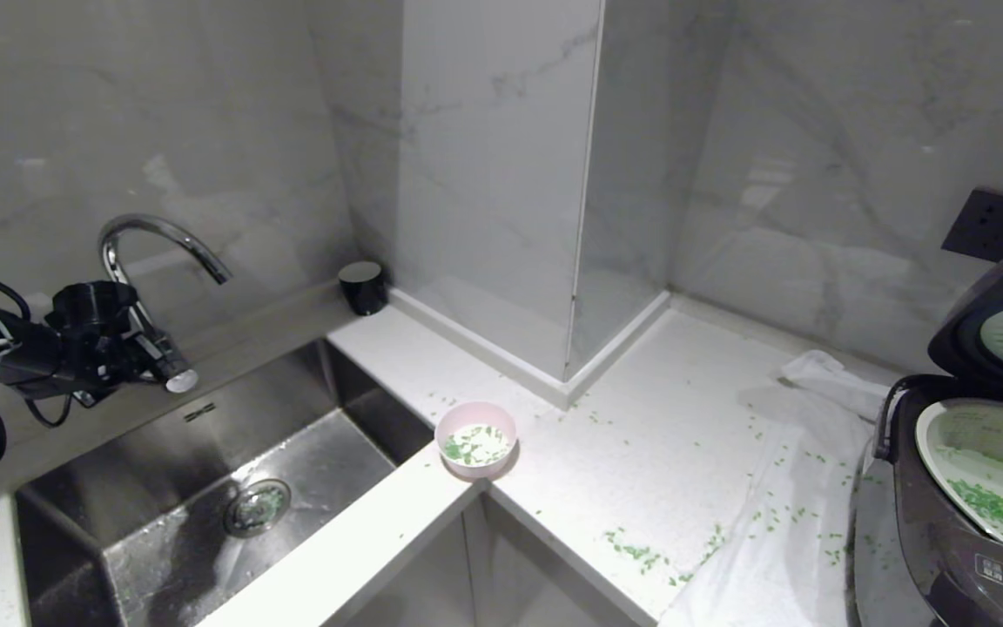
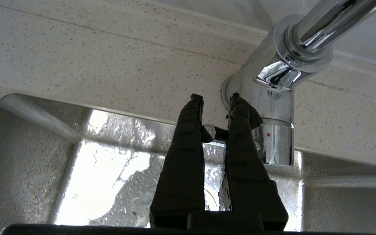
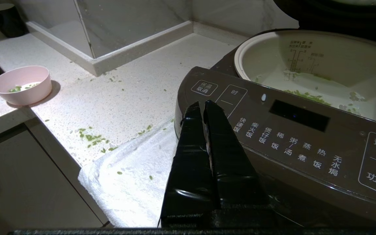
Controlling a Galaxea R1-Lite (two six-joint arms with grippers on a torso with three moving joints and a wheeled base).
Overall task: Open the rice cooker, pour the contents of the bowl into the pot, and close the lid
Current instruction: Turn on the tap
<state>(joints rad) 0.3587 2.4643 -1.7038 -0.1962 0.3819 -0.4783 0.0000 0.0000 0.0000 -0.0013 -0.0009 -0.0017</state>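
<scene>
- Left gripper (image 2: pixel 215 96) by the tap (image 2: pixel 274 107) at the sink (image 1: pixel 205 488), fingers seemingly clenched on the tap's lever.
- Right gripper (image 3: pixel 202 104) clenched, empty, before the cooker (image 1: pixel 928 514).
- Bowl (image 1: pixel 476 440) at 9 o'clock of the cooker, on the tabletop (image 1: pixel 658 418).
- Lid (image 1: pixel 1002 331) up, cut off at the edge; pot (image 1: pixel 989 470) partly visible.

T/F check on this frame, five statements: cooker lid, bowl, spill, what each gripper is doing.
1. The lid of the rice cooker is shut. False: it stands open, and the pot shows.
2. The bowl is empty. False: some green contents remain in it.
3. Green bits lie scattered on the counter and the white cloth. True.
4. The left gripper is closed on the faucet lever by the sink. True.
5. The right gripper holds the bowl. False: it is shut on nothing, in front of the cooker's panel.
</scene>
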